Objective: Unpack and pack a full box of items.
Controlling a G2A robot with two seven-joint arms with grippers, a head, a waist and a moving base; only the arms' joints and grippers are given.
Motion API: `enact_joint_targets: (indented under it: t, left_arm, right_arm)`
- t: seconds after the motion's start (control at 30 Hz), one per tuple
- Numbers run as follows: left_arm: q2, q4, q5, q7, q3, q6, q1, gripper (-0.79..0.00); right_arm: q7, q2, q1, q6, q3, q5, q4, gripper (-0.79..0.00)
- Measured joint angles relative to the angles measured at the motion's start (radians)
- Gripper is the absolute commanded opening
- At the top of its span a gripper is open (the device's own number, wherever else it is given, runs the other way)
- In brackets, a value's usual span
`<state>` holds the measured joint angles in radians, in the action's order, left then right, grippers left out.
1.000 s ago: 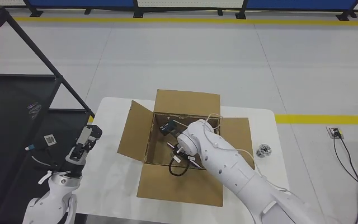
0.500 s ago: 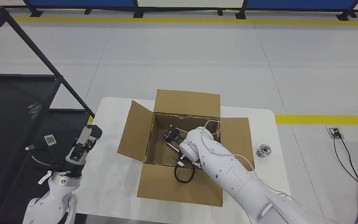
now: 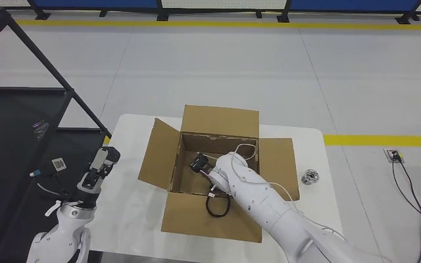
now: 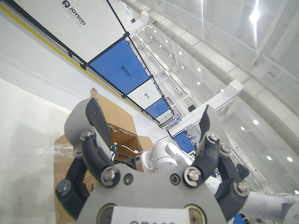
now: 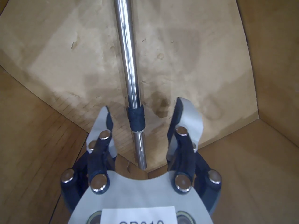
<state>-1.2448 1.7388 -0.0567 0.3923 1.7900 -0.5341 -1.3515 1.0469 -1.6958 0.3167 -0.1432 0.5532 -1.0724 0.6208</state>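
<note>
An open cardboard box (image 3: 217,118) stands on the white table (image 3: 131,197). My right arm (image 3: 243,181) reaches down into it. In the right wrist view a shiny metal rod (image 5: 127,47) with a black tape band lies on the box floor. My right gripper (image 5: 142,104) is open, one finger on either side of the taped part without touching it. My left gripper (image 4: 149,104) is open and holds nothing. It points upward over the table's left edge (image 3: 104,163), well away from the box (image 4: 116,117).
A small silvery object (image 3: 310,176) lies on the table to the right of the box. A black frame (image 3: 39,131) stands beside the table on the left. A black cable loop (image 3: 216,205) hangs from the right arm over the box's near flap.
The right arm has shifted slightly toward the box's near left side and lowered its wrist inside. The cable loop has swung toward the front. The left arm has not moved.
</note>
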Motion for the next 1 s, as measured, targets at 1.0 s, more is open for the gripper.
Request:
enact_joint_targets:
  t: [1.0]
  left_arm:
    - [0.0, 0.0, 0.0, 0.0, 0.0, 0.0, 0.0, 0.0]
  right_arm:
    - [-0.064, -0.062, -0.04, -0.071, 0.022, 0.015, -0.176, -0.785]
